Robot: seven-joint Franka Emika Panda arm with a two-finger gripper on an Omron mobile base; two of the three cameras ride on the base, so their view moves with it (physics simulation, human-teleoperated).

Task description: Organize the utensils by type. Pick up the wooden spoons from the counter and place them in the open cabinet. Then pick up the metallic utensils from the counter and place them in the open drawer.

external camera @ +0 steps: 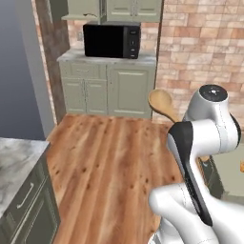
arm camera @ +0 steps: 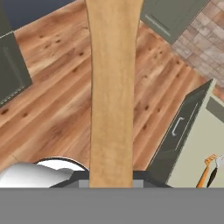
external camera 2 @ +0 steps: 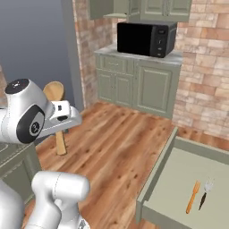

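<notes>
My gripper [arm camera: 111,178] is shut on the handle of the long wooden spoon [arm camera: 111,87], which runs straight up the middle of the hand view. In the right base view the gripper [external camera 2: 61,117] holds this spoon [external camera 2: 55,92] upright above the wooden floor, round bowl on top. Its bowl [external camera: 162,103] rises beside my arm in the left base view. The open drawer [external camera 2: 179,147] at the lower right holds a short orange-tan wooden fork [external camera 2: 193,197] and a small metallic utensil [external camera 2: 205,193] with a dark handle, side by side. A marbled counter [external camera: 13,162] lies at the lower left.
A black microwave [external camera: 112,41] stands on a far counter over sage-green base cabinets [external camera: 107,90]. Wall cabinets [external camera: 133,8] hang above it, the left one [external camera: 82,10] looking open. Brick wall [external camera: 200,43] on the right; wooden floor [external camera: 109,162] in between.
</notes>
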